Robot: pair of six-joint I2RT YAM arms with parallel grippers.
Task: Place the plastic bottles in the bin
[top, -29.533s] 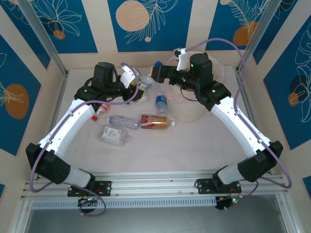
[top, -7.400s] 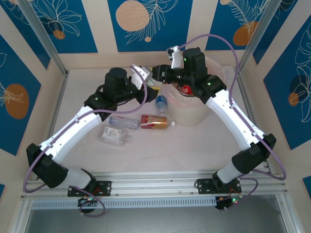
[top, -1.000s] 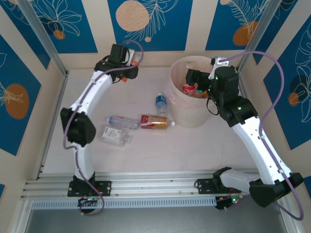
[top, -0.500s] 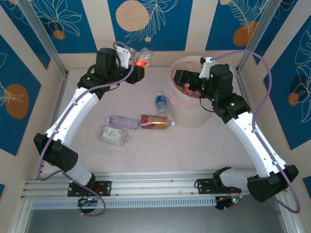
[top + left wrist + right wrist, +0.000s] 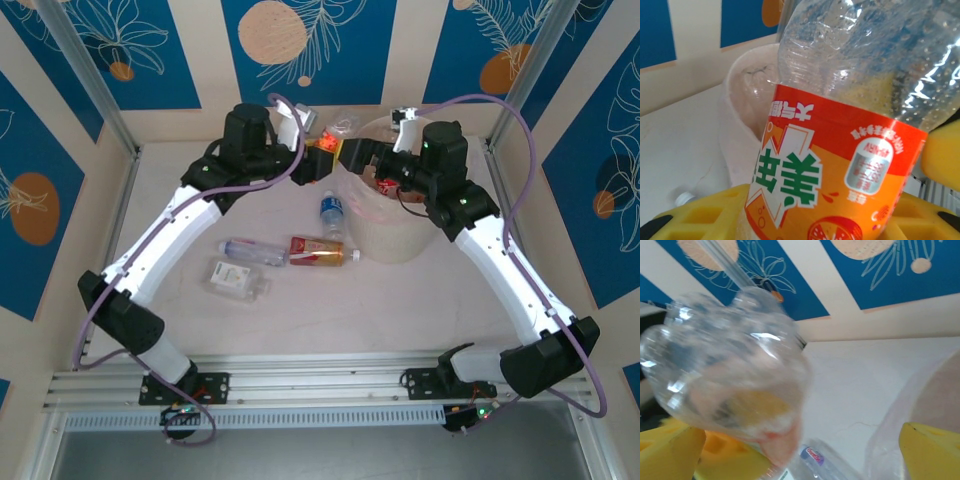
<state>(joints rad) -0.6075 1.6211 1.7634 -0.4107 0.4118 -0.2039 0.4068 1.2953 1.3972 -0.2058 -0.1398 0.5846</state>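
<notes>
My left gripper (image 5: 320, 155) is shut on a clear plastic bottle (image 5: 338, 130) with an orange and red label, held in the air just left of the bin's rim. In the left wrist view that bottle (image 5: 840, 150) stands between my yellow fingers (image 5: 700, 215), with the cream bin (image 5: 742, 100) behind it. My right gripper (image 5: 354, 156) is open over the bin's left rim, facing the bottle's clear base (image 5: 725, 365), which hangs between its spread fingers (image 5: 927, 450). The bin (image 5: 385, 238) holds several bottles. Other bottles lie on the table: blue-labelled (image 5: 332, 213), clear (image 5: 250, 250), red-brown-labelled (image 5: 322, 250), flattened (image 5: 238, 278).
The bin's thin bag liner (image 5: 940, 390) shows at the right of the right wrist view, with the blue-labelled bottle (image 5: 812, 456) on the table below. The back wall with blue panels (image 5: 300, 50) stands close behind both grippers. Metal posts (image 5: 90, 80) flank the table.
My left arm has swung right from the back wall, carrying the orange-labelled bottle to the bin's rim. My right gripper has moved left across the bin towards it, staying open.
</notes>
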